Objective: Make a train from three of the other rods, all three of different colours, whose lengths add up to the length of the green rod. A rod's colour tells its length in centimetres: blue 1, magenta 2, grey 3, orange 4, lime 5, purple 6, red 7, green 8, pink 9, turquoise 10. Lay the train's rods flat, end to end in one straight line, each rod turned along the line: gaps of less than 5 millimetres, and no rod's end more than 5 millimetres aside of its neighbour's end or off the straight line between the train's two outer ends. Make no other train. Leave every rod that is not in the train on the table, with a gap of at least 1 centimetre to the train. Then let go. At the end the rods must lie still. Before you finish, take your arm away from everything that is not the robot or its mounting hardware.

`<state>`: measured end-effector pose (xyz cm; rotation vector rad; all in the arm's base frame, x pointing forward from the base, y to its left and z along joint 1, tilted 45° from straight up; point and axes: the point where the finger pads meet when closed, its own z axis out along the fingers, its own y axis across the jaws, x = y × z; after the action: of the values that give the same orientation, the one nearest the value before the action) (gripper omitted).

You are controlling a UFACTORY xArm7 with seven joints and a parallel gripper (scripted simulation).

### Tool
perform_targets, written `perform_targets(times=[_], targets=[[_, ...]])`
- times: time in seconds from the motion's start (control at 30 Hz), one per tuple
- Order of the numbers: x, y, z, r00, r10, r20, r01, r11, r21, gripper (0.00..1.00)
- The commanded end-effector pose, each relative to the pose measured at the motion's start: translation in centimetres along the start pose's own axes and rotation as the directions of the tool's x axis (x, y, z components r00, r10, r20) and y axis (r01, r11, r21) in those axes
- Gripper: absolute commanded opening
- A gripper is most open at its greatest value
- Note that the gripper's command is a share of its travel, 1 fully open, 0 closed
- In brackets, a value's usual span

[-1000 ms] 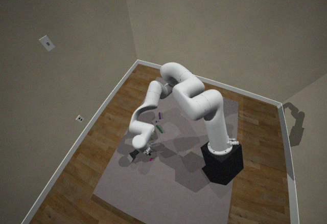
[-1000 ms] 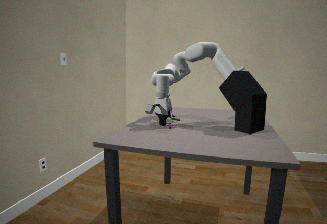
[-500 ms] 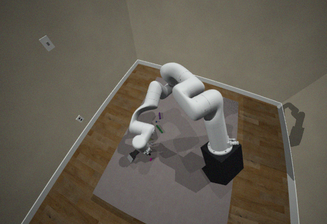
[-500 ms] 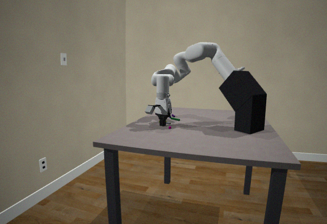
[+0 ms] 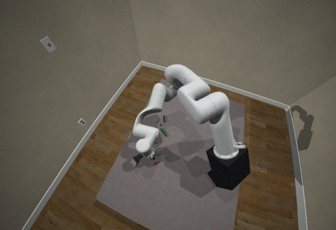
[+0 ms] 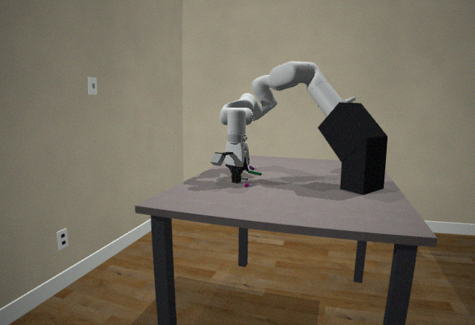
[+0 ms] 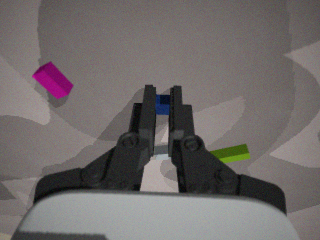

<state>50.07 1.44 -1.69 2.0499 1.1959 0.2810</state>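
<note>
My gripper (image 7: 162, 100) is shut on a small blue rod (image 7: 162, 105), held between the fingertips low over the grey table; it also shows in the exterior view (image 6: 236, 179). A magenta rod (image 7: 52, 80) lies flat to the front left of the fingers, apart from them, and also shows in the top view (image 5: 155, 163). A lime rod (image 7: 230, 153) lies flat to the right, behind the fingertips. The green rod (image 5: 163, 132) and a purple rod (image 5: 164, 118) lie farther off, toward the middle of the table. The arm hides part of the area around the lime rod in the overhead view.
The black robot base (image 5: 228, 167) stands at the table's right side. The gripper is close to the table's left edge (image 6: 161, 194). A small blue piece (image 5: 160, 125) lies between the purple and green rods.
</note>
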Motion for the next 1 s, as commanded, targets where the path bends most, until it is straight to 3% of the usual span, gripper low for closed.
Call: perform_targets(times=[0.0, 0.27, 0.77, 0.97], targets=[[0.14, 0.02, -0.14, 1.0, -0.001, -0.004, 0.001, 1.0, -0.001, 0.04], [0.14, 0.02, -0.14, 1.0, -0.001, -0.004, 0.001, 1.0, -0.001, 0.04], [0.14, 0.02, -0.14, 1.0, -0.001, -0.004, 0.001, 1.0, -0.001, 0.24], [0.14, 0.02, -0.14, 1.0, -0.001, -0.004, 0.001, 1.0, -0.001, 0.24]])
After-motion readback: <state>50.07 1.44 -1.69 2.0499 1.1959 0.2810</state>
